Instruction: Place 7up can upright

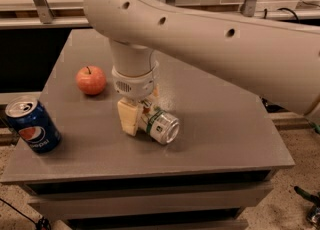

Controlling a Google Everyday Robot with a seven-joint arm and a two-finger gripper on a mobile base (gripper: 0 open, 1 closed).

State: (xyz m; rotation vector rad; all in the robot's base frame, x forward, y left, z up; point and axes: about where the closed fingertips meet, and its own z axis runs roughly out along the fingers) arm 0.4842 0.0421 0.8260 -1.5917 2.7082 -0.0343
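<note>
While the white arm point(210, 39) reached down from the upper right, its pincer point(142, 108) stood low over the middle of the grey table point(225, 139), with its cream fingers point(129, 117) closing on either side of the 7up can point(161, 126). The 7up can lay on its side on the table at the pincer's tips, silver end toward the front right, green band showing. Apple point(91, 80): red, left of the pincer and slightly behind it, apart. Pepsi can point(33, 125): blue, upright, well left of the pincer, near the table's front left corner.
</note>
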